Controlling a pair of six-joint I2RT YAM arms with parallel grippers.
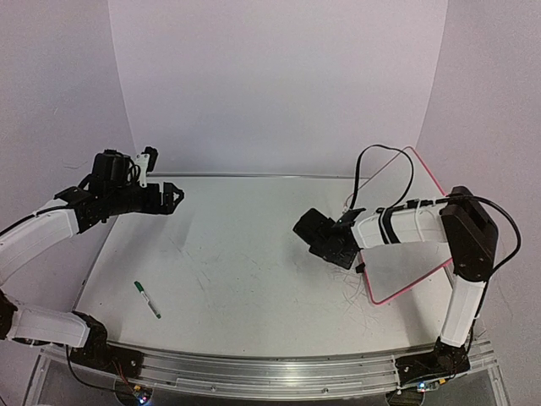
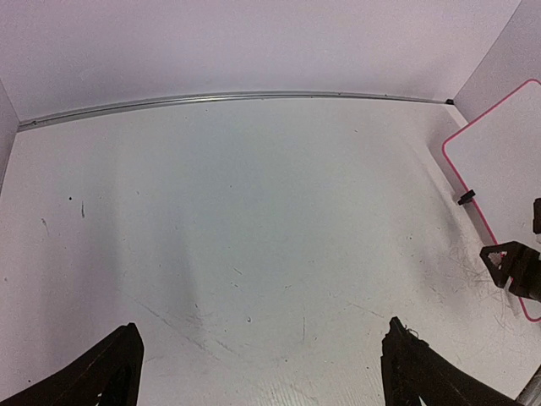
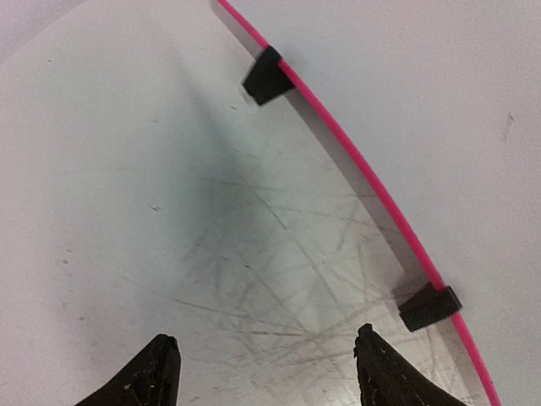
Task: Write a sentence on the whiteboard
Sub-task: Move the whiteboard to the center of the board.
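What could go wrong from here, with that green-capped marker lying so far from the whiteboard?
1. The green-capped marker lies flat on the table, far across from the whiteboard. Neither arm's jaws hold it, and such a thin pen might roll or slip when picked up.
2. The right arm stretches low over the whiteboard, so it may nudge the board askew or block the writing area.
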